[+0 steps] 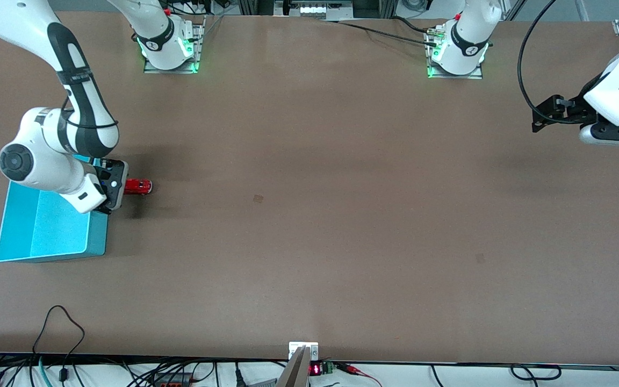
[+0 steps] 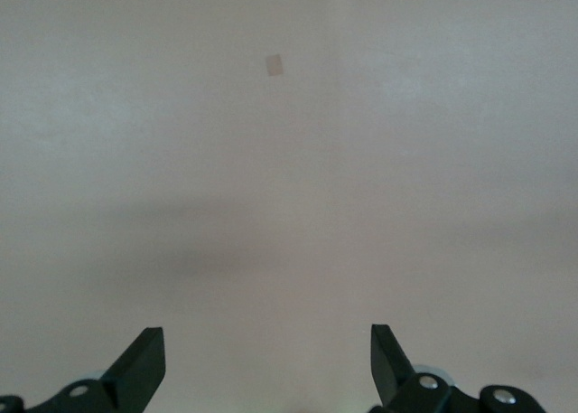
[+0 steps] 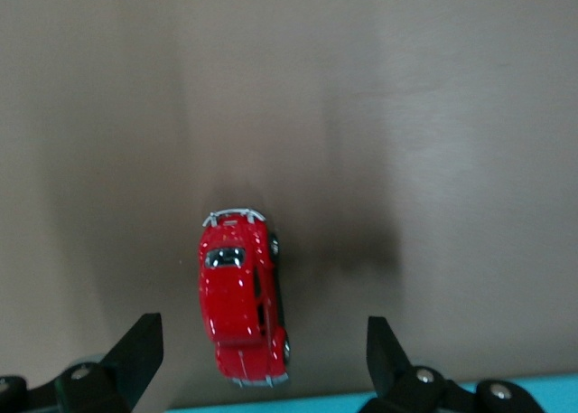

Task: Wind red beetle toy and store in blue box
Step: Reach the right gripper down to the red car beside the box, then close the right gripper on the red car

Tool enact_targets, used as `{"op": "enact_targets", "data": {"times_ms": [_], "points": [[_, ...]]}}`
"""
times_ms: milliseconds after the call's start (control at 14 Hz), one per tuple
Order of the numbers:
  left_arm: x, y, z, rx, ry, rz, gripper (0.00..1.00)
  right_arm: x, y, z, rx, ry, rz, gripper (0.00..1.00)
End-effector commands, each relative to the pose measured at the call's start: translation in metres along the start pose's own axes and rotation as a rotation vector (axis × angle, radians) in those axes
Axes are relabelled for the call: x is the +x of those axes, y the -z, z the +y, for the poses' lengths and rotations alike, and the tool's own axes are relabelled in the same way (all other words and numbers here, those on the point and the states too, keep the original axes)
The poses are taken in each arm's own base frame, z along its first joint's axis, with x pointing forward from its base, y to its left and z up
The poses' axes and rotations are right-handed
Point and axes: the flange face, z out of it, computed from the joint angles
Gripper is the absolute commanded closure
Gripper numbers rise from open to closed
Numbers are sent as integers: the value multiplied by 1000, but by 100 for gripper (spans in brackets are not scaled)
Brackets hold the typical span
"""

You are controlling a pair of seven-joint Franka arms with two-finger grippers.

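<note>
Red beetle toy (image 1: 138,186) on worktop (image 1: 309,215), just beside blue box (image 1: 51,228), at right arm's end. Right gripper (image 3: 262,359) hovers right over it, fingers wide apart, nothing held; toy sits between them w/ long axis square to the finger-to-finger line, so prob straight drop + pinch on its sides. Left gripper (image 2: 266,359) parked over bare worktop at left arm's end, also wide open + empty, waiting. Right arm way closer, obv.

A robotics lab: two white arms (image 1: 73,107) are standing bolted to a bare brown desk (image 1: 309,215), cables (image 1: 62,333) trailing along its edge.
</note>
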Motion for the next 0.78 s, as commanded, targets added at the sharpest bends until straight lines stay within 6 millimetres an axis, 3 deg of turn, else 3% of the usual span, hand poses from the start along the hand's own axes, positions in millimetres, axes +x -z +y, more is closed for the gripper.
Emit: {"op": "enact_targets", "data": {"times_ms": [0,285,712], "points": [[1,2,-3,-19,-18,-28,0,1,-20,-11,12,38,3,0],[2,6,3,-15,-29,-16,0,0,-50,-30,13,83,2,0],[3,6,4,-10,-32,-17,0,7,-63,-32,-65,150,-5,0]]}}
